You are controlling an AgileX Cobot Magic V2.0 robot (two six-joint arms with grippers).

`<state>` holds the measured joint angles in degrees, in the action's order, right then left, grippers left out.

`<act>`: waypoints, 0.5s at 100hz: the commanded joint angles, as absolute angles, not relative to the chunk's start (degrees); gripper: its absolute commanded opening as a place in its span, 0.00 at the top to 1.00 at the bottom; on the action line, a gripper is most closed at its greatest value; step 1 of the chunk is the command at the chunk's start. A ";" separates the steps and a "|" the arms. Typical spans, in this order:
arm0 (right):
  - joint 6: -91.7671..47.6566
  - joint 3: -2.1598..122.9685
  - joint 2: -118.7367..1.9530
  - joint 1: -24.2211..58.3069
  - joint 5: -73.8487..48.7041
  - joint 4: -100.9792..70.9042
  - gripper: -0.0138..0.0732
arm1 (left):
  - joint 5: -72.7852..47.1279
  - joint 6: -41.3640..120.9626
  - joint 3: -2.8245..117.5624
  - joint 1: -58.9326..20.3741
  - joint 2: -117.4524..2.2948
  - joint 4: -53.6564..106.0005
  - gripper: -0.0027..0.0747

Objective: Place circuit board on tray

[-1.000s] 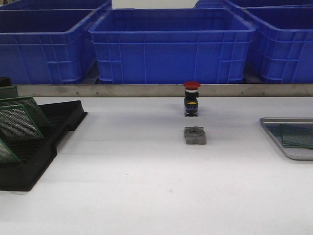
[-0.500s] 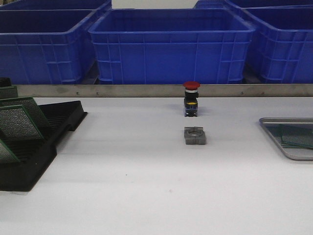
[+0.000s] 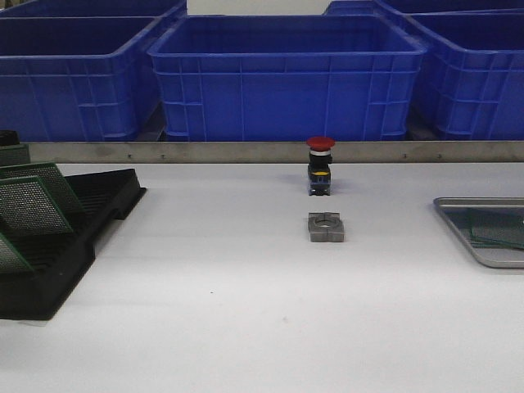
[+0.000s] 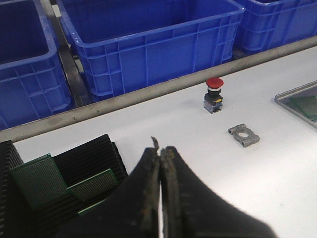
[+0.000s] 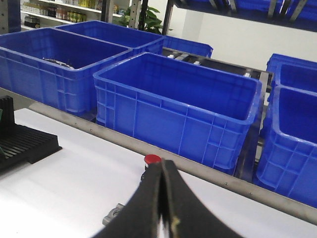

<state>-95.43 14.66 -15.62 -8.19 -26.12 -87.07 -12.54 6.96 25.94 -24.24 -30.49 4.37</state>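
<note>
Tray [image 3: 455, 205]: we see it at the table's right edge.
Circuit board [image 3: 496, 228]: lying in the tray, apparently flat.
Left gripper [image 4: 160, 157]: fingers pressed together, empty.
Right gripper [image 5: 161, 171]: likewise closed, holding nothing.

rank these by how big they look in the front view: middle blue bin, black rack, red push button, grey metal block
1. middle blue bin
2. black rack, cut off by the left edge and nearer the camera, so its true size is unsure
3. red push button and grey metal block look about alike; not ranked
</note>
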 commanded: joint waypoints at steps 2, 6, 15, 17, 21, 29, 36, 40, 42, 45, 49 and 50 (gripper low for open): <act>-96.03 14.52 -11.93 -8.17 -26.43 -89.49 0.91 | -6.00 6.42 22.88 -24.17 -25.29 5.55 0.99; -96.03 14.53 -10.72 -8.17 -26.36 -89.49 0.91 | -5.56 6.42 21.04 -24.17 -22.90 5.84 0.99; -96.03 14.53 -9.30 -8.17 -26.76 -89.49 0.91 | -5.08 6.42 17.89 -24.17 -18.59 5.81 0.99; -96.03 14.53 -9.29 -8.17 -26.89 -89.49 0.91 | -5.08 6.42 17.38 -24.17 -17.69 5.81 0.99; -96.03 14.53 -9.29 -8.17 -27.42 -89.49 0.91 | -5.08 6.42 16.69 -24.17 -16.15 5.81 0.99; -96.03 14.53 -9.29 -8.17 -28.10 -89.49 0.91 | -5.08 6.42 15.72 -24.17 -14.03 5.81 0.99; -96.03 14.53 -9.29 -8.17 -28.22 -89.49 0.91 | -5.33 6.42 15.35 -24.17 -13.21 5.81 0.99; -96.03 14.53 -9.29 -8.17 -28.28 -89.49 0.91 | -5.33 6.42 15.35 -24.17 -13.21 5.81 0.99; -96.03 14.53 -9.29 -8.17 -28.28 -89.49 0.91 | -5.33 6.42 15.35 -24.17 -13.21 5.81 0.99; -96.03 14.53 -9.29 -8.17 -28.28 -89.49 0.91 | -5.33 6.42 15.35 -24.17 -13.21 5.81 0.99; -96.03 14.53 -9.29 -8.17 -28.28 -89.49 0.91 | -5.33 6.42 15.35 -24.17 -13.21 5.81 0.99; -96.03 14.53 -9.29 -8.17 -28.28 -89.49 0.91 | -5.33 6.42 15.35 -24.17 -13.21 5.81 0.99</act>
